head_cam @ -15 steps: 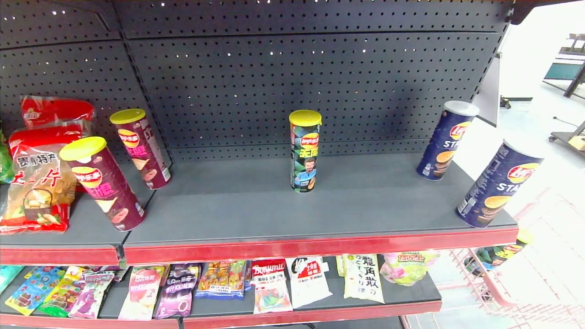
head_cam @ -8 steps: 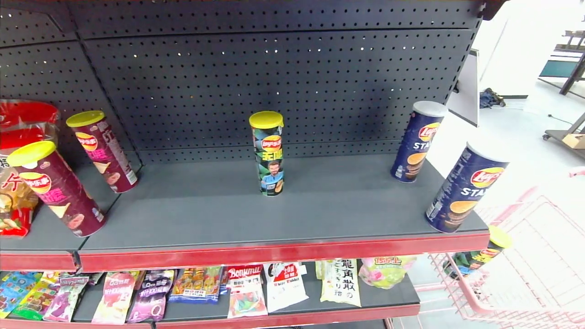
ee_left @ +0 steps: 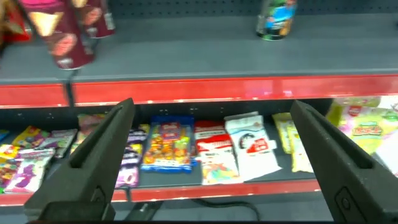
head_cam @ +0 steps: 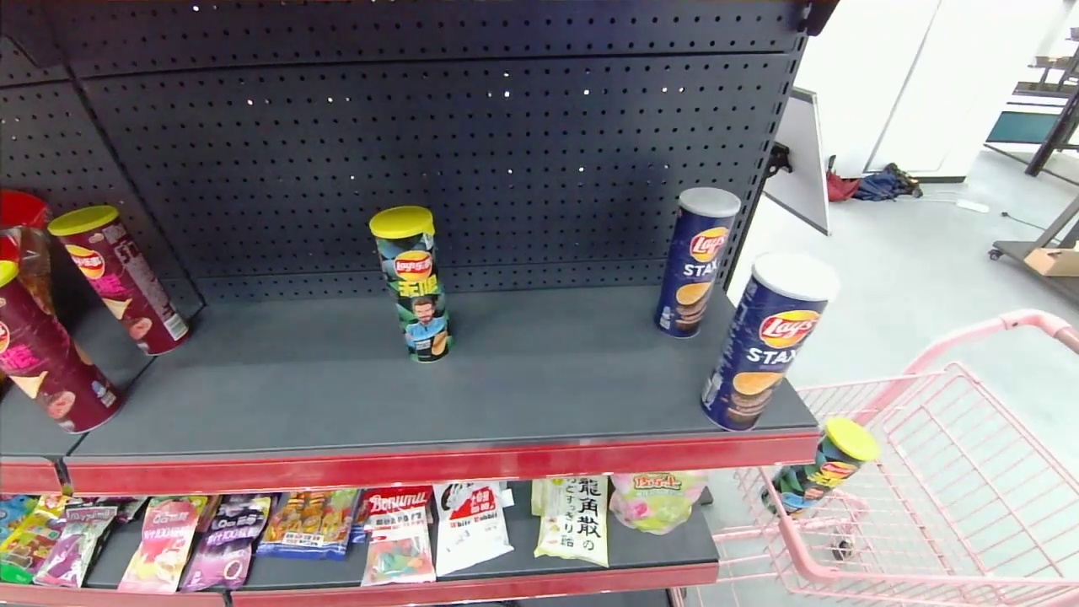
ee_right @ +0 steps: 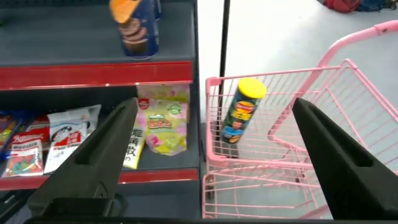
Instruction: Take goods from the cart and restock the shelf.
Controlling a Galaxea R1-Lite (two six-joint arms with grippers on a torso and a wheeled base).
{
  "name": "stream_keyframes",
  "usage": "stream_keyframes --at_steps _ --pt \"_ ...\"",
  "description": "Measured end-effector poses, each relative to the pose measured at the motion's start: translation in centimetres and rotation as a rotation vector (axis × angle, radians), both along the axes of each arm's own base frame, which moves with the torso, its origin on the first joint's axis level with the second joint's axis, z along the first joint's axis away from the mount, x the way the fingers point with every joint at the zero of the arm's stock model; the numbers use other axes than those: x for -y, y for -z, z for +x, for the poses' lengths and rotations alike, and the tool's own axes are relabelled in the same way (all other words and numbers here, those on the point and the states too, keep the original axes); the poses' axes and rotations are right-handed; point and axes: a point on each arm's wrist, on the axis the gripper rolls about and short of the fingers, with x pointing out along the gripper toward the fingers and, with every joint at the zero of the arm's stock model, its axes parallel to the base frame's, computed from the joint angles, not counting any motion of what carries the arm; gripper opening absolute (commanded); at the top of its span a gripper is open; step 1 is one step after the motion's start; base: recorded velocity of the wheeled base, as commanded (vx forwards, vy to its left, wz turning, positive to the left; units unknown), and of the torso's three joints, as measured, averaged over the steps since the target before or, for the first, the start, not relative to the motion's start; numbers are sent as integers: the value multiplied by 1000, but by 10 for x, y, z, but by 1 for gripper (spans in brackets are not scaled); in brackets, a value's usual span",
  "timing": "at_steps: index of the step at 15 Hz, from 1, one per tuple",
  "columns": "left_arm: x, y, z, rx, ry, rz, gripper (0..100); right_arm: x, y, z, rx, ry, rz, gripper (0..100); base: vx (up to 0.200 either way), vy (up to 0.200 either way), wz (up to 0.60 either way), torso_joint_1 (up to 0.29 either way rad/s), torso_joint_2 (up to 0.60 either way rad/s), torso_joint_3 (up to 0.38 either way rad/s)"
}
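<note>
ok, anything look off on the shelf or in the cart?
Nothing looks spilled or damaged. The front blue can stands right at the front right corner of the shelf, close to its edge. One yellow-lidded can leans tilted against the wire wall of the pink cart, not yet shelved.

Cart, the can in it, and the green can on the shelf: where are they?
cart (head_cam: 1033, 319), head view, on its pink handle.
can in cart (ee_right: 240, 118), right wrist view, on its label.
green shelf can (head_cam: 417, 291), head view, on its label.
</note>
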Motion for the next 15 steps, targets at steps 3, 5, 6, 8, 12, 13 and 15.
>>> stream_keyframes --at_steps 3,5,6,8,12,13,15 --pt "0 0 0 0 0 0 100 0 0 0 0 0 0 100 0 -67 0 1 1 1" --pt "0 0 0 0 0 -1 100 0 0 0 0 -1 0 100 0 0 0 0 0 0" --pt "0 0 0 -1 1 -1 100 0 0 0 1 1 0 100 0 0 0 0 0 0" --pt "0 0 0 -1 0 -2 100 0 0 0 0 0 0 100 0 0 0 0 0 0" --pt "0 0 0 -1 0 -2 100 0 0 0 0 0 1 100 0 0 -300 1 2 0" --pt "0 0 0 -1 0 -2 100 0 0 0 -1 -2 1 100 0 0 -600 -2 2 2" --pt "0 0 0 0 1 -2 100 0 0 0 0 0 1 100 0 0 -600 2 7 0"
